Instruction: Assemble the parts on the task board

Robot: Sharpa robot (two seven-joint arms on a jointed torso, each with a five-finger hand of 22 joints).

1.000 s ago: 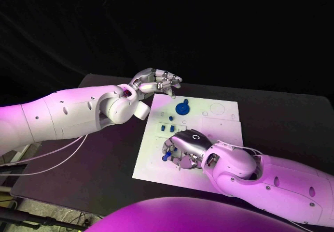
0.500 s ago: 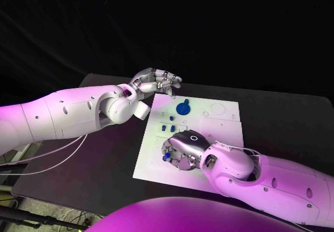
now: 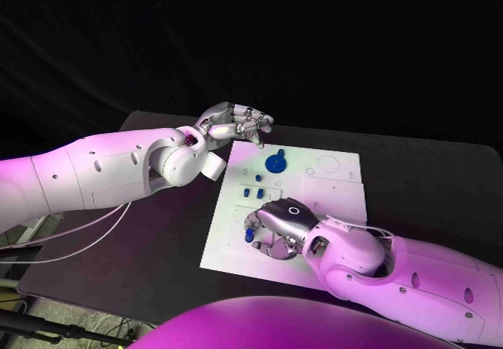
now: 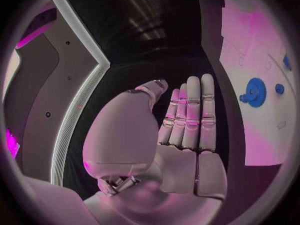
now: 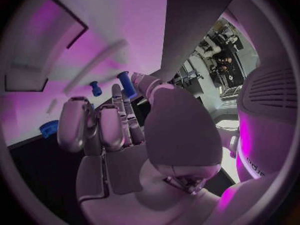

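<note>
Right hand (image 3: 281, 227) low over near part of white task board (image 3: 330, 185), opening around small blue peg (image 3: 249, 234) at fingertips. Left hand (image 3: 235, 123) raised beyond board's far corner, fingers straight and close together, holding nothing. Blue gear (image 3: 275, 161) and 3 other small blue pegs (image 3: 251, 193) resting on board. Best next: fingers opened wider, hand drawn away without knocking the peg.

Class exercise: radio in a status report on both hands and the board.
Left hand empty, fingers together, off the task board's far corner. Right hand over the board, letting go of a blue peg. Blue gear seated. Nothing obstructing.
</note>
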